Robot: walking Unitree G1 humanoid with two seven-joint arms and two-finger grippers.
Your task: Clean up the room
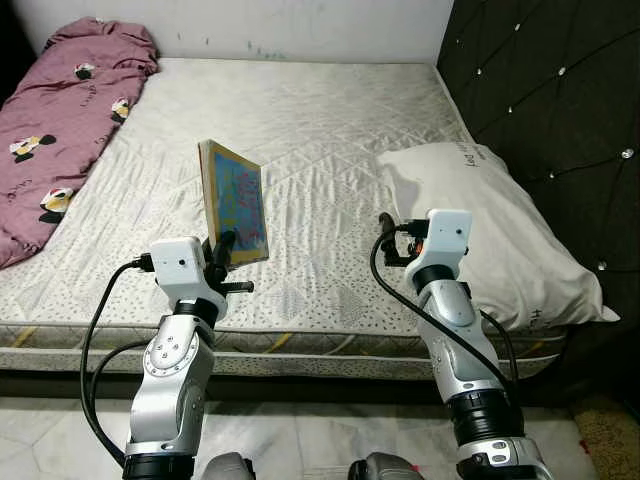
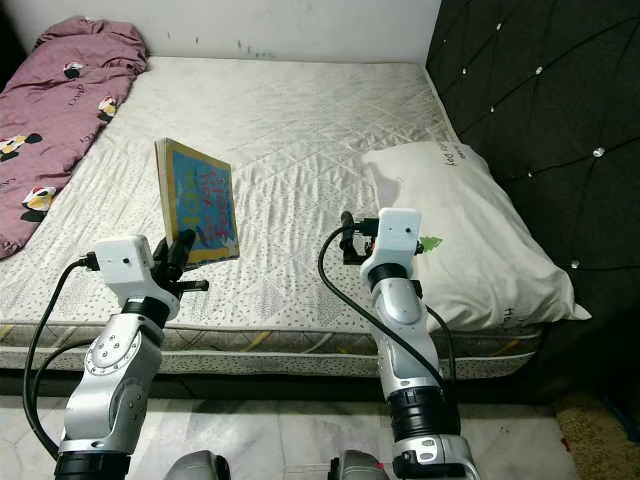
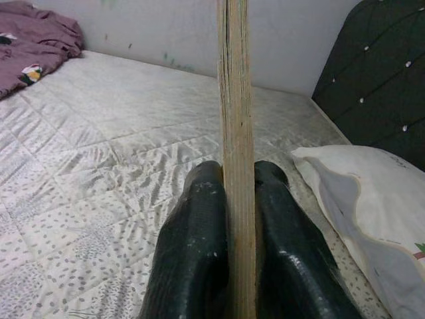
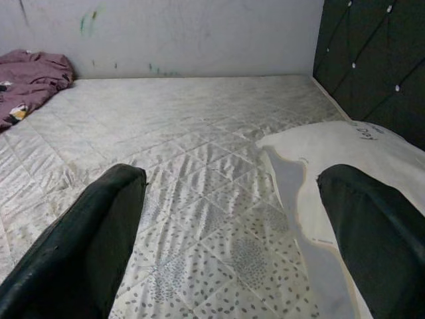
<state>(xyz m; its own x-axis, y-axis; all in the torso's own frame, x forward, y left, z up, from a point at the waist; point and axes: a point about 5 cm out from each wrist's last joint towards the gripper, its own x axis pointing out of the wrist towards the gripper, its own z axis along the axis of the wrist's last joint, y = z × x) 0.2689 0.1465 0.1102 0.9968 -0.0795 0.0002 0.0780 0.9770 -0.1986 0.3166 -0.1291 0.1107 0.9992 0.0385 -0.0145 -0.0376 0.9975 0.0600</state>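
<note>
Book (image 1: pixel 236 203) is held upright above the near part of the bed (image 1: pixel 320 130), clamped at its lower edge in my left fingers (image 3: pixel 192 266). Its colourful blue cover faces my right side; the yellowish page edges show in the left wrist view, standing between the two black fingers, which press on either side of it. My left gripper (image 1: pixel 224 254) sits just over the front edge of the mattress.

My right gripper (image 4: pixel 232 226) hovers over the mattress near the front edge, just beside the pillow (image 1: pixel 490 230). Its fingers (image 4: pixel 80 246) are spread wide apart with nothing between them; quilted mattress and the pillow's near corner show in the gap.

Pillow: white, lying on the bed's right side against the dark tufted headboard (image 1: pixel 560 90). Some small printing on it, too small to read.

Blanket (image 1: pixel 70 110): maroon with cartoon figures, bunched along the far left side of the bed, well apart from the book.

Floor (image 1: pixel 300 440): pale marble tile between my arms and the bed frame.
</note>
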